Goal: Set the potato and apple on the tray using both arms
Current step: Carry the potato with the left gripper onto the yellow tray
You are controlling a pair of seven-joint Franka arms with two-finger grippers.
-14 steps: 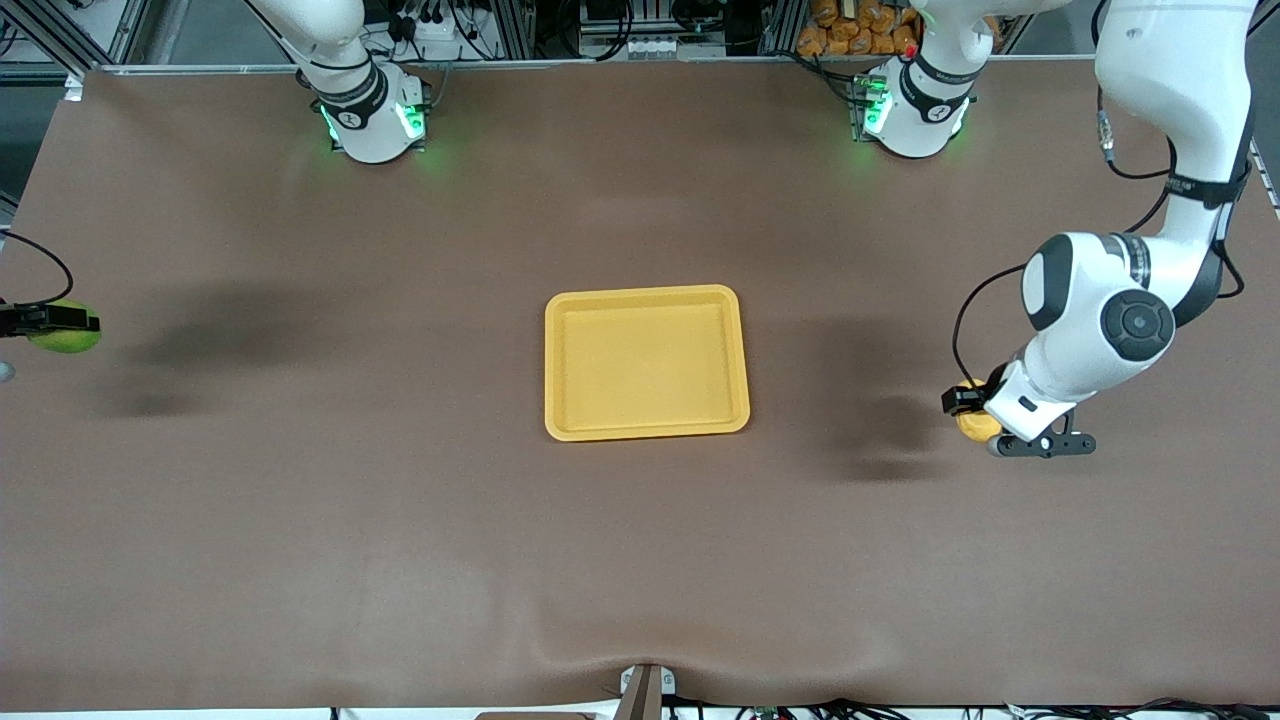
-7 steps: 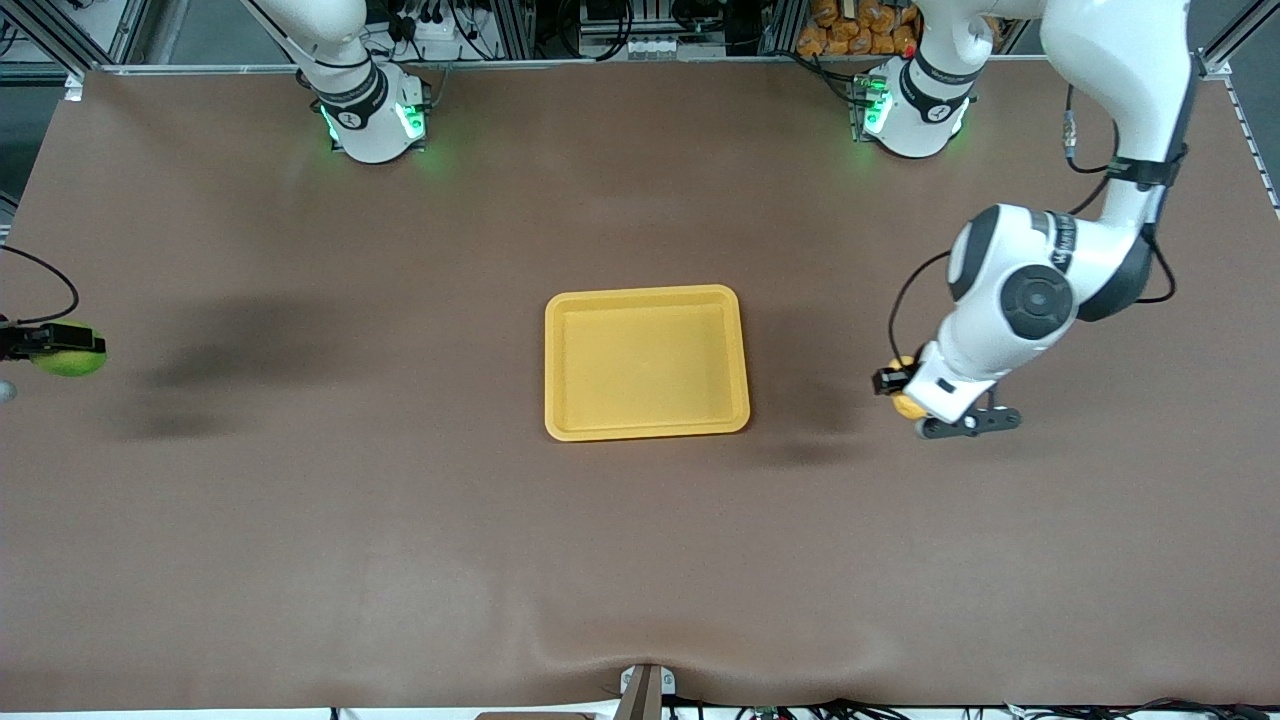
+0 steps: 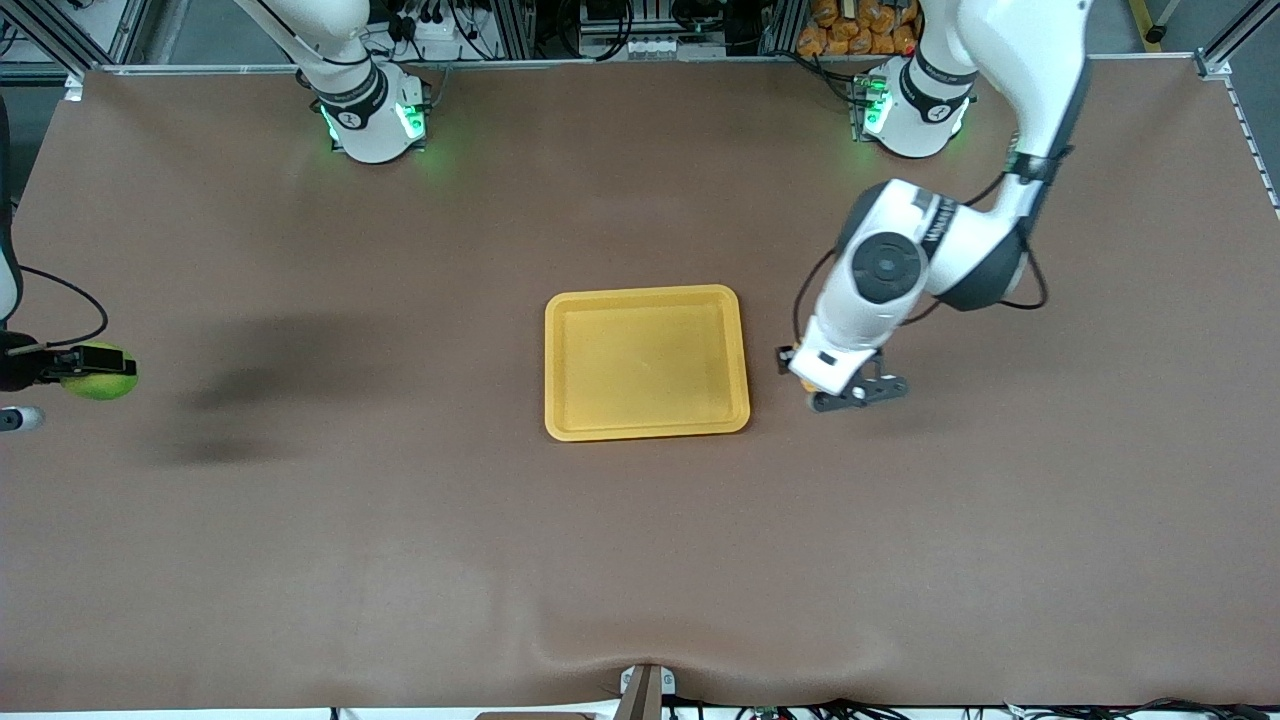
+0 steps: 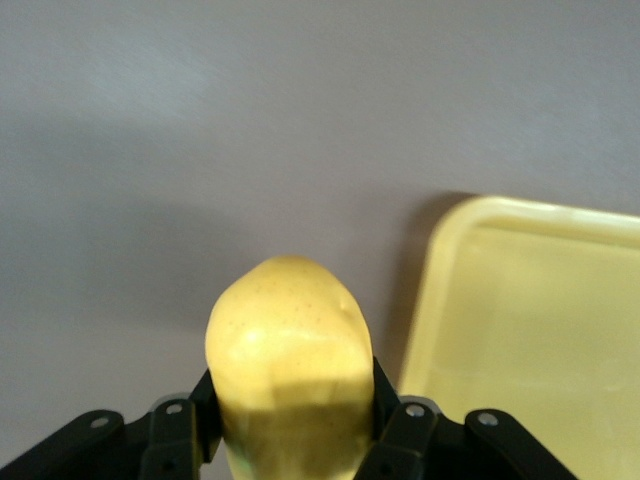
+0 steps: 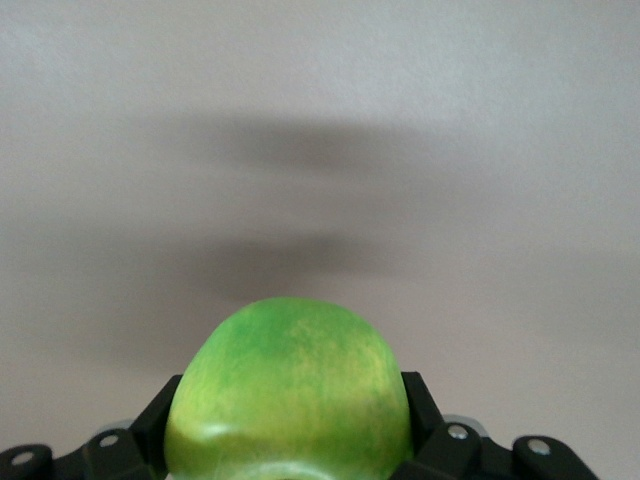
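The yellow-orange tray (image 3: 560,420) lies at the middle of the table and is empty; its corner shows in the left wrist view (image 4: 450,300). My left gripper (image 3: 800,368) is shut on the potato (image 4: 285,350) and holds it above the table just beside the tray's edge on the left arm's side. In the front view the potato (image 3: 796,368) is mostly hidden under the wrist. My right gripper (image 3: 85,365) is shut on the green apple (image 3: 102,385) above the table's right-arm end, well away from the tray. The apple shows at the bottom of the right wrist view (image 5: 290,390).
The brown table cover (image 3: 400,550) runs under everything. Both arm bases (image 3: 370,115) with green lights stand along the table's edge farthest from the front camera. A small bracket (image 3: 645,690) sits at the table edge nearest the front camera.
My left arm has swung the potato from the left arm's end of the table toward the tray, now just beside it. My right gripper with the apple has shifted slightly toward the tray.
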